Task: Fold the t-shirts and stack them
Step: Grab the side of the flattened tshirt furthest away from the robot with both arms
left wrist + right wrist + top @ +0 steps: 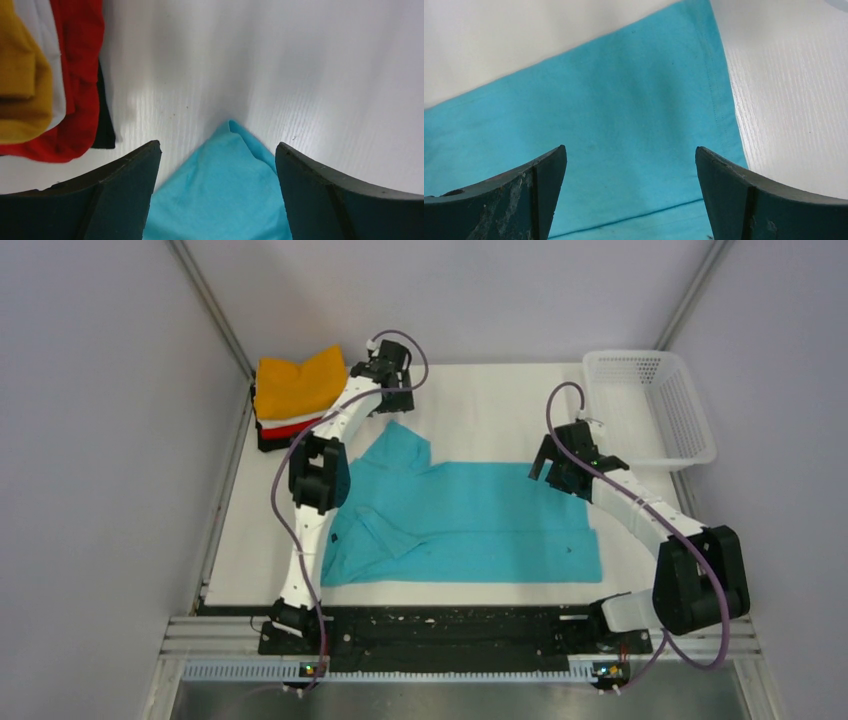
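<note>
**Item: turquoise t-shirt (480, 515), its near side already folded over lengthwise.** It lies flat on the white table (500, 400) under both grippers.

**Left gripper (217, 146).** Its fingers (115, 190) are spread wide and hold nothing. The shirt's far sleeve tip lies between them and reaches just past their tips. Bare table lies beyond.

**Right gripper (630, 150).** Its fingers (744, 200) are also spread and empty. Turquoise cloth fills the gap between them. The stitched hem runs just outside the right-hand finger's tip. The far edge crosses ahead of both tips, and the corner lies ahead toward the right-hand finger.

**Orientation.** We read the long axis as running from one gripper across to the other. The sleeves and neck are at the left gripper's end, and the hem is at the right gripper's end.

**Also entered.**
- A folded stack lies outside the left gripper's left-hand finger: orange shirt (20, 75), white shirt (52, 60), red shirt (77, 75) and black shirt (104, 125).
- A white basket (660, 400) sits past the right gripper, well apart from the cloth.

**Step in hand, as we judge it.** The grippers are to take the far edge at both ends for a lengthwise fold.

**Handling notes.**
- We would bring the right fingers forward until the hem corner sits between them.
- We would lower both grippers straight down and pinch every layer, not just the top one.
- We would close both together, lift only slightly, and draw both ends back at one pace.
- This should leave the crease parallel to the long axis and the sleeve tucked in without bunching.
</note>
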`<state>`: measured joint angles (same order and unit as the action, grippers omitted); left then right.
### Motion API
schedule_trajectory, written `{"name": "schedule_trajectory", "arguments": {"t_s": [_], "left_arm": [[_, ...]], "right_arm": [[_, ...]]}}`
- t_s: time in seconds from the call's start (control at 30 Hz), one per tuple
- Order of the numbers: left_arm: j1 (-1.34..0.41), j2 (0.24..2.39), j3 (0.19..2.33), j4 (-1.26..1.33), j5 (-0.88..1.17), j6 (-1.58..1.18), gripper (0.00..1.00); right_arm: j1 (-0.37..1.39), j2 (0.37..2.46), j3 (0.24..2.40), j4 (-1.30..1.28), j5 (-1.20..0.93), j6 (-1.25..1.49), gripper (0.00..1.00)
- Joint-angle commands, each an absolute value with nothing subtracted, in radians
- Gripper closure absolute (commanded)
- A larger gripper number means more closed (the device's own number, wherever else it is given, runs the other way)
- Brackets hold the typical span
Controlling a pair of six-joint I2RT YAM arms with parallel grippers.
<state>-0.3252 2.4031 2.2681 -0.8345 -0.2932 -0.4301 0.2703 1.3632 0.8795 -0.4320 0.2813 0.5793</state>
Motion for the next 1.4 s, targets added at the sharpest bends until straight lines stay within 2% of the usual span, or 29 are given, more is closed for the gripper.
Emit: {"name": "schedule_trajectory", "arguments": {"t_s": [0.0, 0.13, 0.37, 0.47, 0.6, 0.63, 0.83, 1.1, 1.37], "left_arm": [[-0.297, 2.461, 2.333, -0.751, -0.290, -0.382, 0.12], [-0.290, 2.515, 2.343, -0.684, -0.205, -0.410, 0.18], [-0.290, 2.522, 2.301, -0.726, -0.209, -0.414, 0.46], [-0.297, 2.503, 2.245, -0.717, -0.147, -0.380, 0.70], [-0.314, 2.498, 2.226, -0.753, -0.143, -0.345, 0.91], [-0.317, 2.496, 2.222, -0.761, -0.146, -0.344, 1.00], [-0.318, 2.428, 2.164, -0.765, -0.172, -0.323, 1.00], [-0.317, 2.158, 1.909, -0.609, -0.117, -0.341, 1.00], [-0.318, 2.164, 1.931, -0.654, -0.148, -0.334, 1.00]], "right_arm": [[0.261, 1.371, 0.910, -0.398, 0.306, 0.570, 0.02], [0.258, 1.383, 0.908, -0.395, 0.304, 0.571, 0.02], [0.251, 1.400, 0.914, -0.395, 0.326, 0.562, 0.02], [0.249, 1.414, 0.920, -0.395, 0.336, 0.558, 0.02], [0.240, 1.431, 0.934, -0.394, 0.352, 0.557, 0.02], [0.237, 1.438, 0.942, -0.391, 0.357, 0.558, 0.02], [0.229, 1.530, 1.023, -0.387, 0.393, 0.551, 0.02], [0.228, 1.707, 1.175, -0.434, 0.513, 0.551, 0.03], [0.227, 1.743, 1.194, -0.422, 0.515, 0.561, 0.04]]}}
